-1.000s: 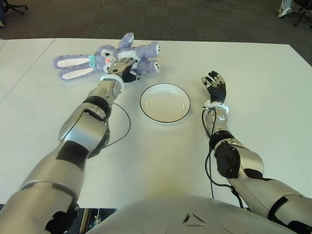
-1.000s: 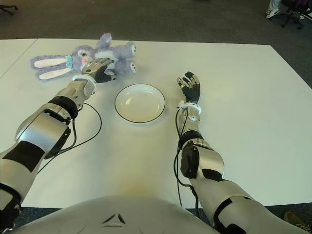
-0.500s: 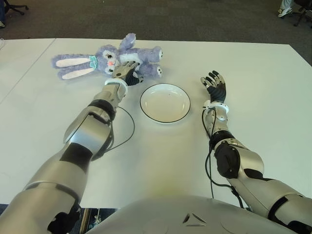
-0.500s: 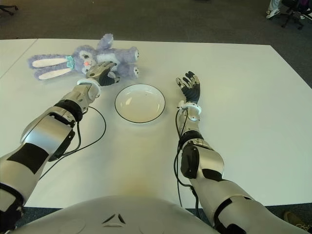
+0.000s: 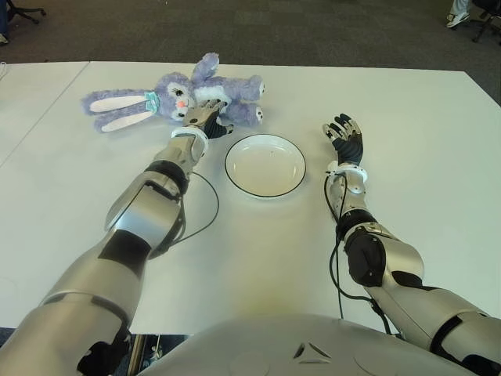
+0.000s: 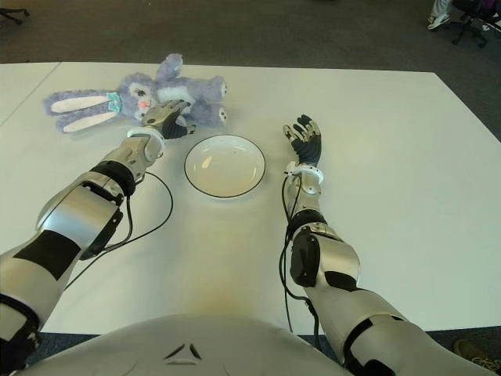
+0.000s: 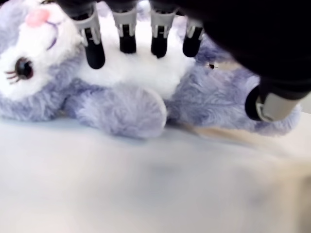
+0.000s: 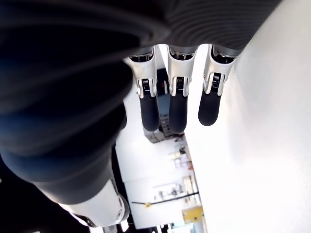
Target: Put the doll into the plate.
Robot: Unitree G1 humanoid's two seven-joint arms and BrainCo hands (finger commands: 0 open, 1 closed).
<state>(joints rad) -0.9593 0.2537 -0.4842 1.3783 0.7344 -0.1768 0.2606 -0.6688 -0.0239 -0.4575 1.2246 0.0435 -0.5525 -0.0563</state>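
Four fingertips (image 7: 127, 42) of the left hand (image 5: 202, 116) press on the doll (image 5: 176, 98), thumb by its legs, not yet closed; it lies on the table (image 5: 313, 258) beside the plate (image 5: 265, 165). Best to wrap the belly firmly before lifting; the right hand (image 5: 344, 138), fingers spread, shows right of the plate

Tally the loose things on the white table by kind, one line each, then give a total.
Plush doll: 1
Plate: 1
Total: 2
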